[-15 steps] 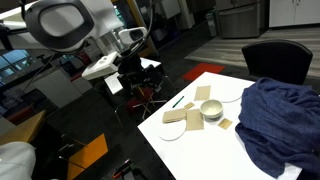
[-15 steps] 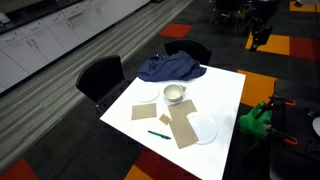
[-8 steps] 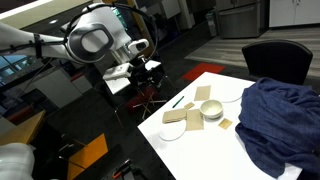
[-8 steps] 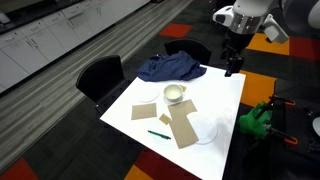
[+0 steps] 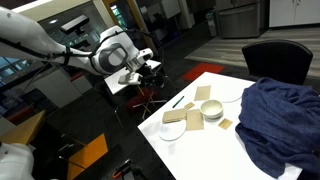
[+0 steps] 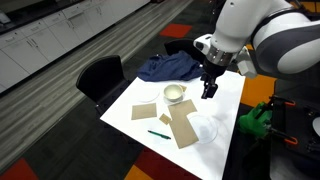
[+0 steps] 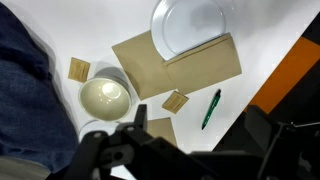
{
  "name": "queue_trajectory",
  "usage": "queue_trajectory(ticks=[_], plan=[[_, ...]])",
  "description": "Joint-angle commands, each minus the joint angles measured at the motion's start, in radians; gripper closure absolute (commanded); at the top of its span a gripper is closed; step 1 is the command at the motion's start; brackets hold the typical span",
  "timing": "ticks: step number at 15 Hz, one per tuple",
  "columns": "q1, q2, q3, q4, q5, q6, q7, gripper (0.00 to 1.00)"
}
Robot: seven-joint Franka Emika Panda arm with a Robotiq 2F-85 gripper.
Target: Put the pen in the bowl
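The pen (image 7: 211,108) is thin, dark and greenish. It lies flat on the white table near its edge, and it shows in both exterior views (image 5: 181,101) (image 6: 158,133). The small cream bowl (image 7: 106,100) stands upright and empty among tan pieces, and it also shows in both exterior views (image 5: 212,111) (image 6: 175,95). My gripper (image 6: 208,88) hangs well above the table, pointing down, to the side of the bowl. In the wrist view its dark fingers (image 7: 197,150) stand apart with nothing between them. The pen lies below, apart from the fingers.
A white plate (image 7: 190,25) lies partly under a large tan piece (image 7: 175,62). A second plate (image 5: 228,93) lies beyond the bowl. A blue cloth (image 6: 172,68) covers one side of the table. Black chairs (image 6: 100,75) stand at the table. A green object (image 6: 253,120) sits beside it.
The arm has swung in from away from the table and come down over it, toward the bowl. The pen, the bowl and the plates have not moved.
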State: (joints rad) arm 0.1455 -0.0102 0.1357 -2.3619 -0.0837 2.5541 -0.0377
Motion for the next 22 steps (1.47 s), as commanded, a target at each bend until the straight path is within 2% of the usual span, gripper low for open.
queue_trajectory(ticks=[1, 5, 9, 16, 22], plan=[[0.018, 0.136, 0.023, 0.096, 0.003, 0.07, 0.045, 0.0], [0.057, 0.277, 0.03, 0.217, -0.031, 0.097, 0.066, 0.0], [0.116, 0.419, 0.0, 0.374, -0.075, 0.1, 0.146, 0.0], [0.247, 0.651, -0.105, 0.626, -0.119, 0.084, 0.359, 0.0], [0.313, 0.82, -0.177, 0.785, -0.121, 0.068, 0.399, 0.0]])
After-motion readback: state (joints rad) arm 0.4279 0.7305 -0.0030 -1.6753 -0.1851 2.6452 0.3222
